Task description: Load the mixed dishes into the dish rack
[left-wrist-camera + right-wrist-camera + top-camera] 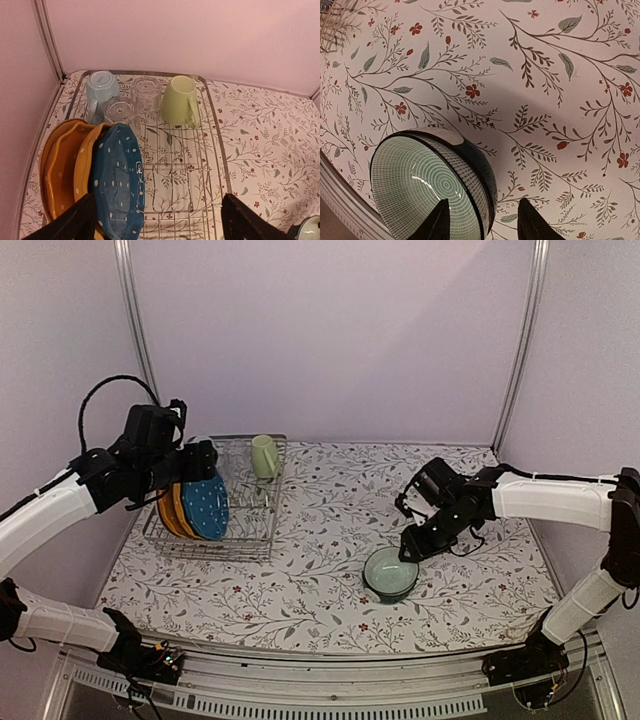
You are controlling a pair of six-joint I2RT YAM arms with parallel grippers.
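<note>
The silver wire dish rack stands at the far left. It holds the upright tan plate, yellow dotted plates and blue dotted plate, a light blue mug, two clear glasses and a pale yellow-green mug. My left gripper is open and empty above the rack's near end, beside the blue plate. Two nested teal bowls with dark outsides sit on the table at the right. My right gripper is open and straddles their right rim, one finger over the inside, one outside.
The floral tablecloth covers the table. Bare wire rows lie to the right of the blue plate. Pink walls and metal posts bound the back. The table's front edge runs close to the bowls in the right wrist view.
</note>
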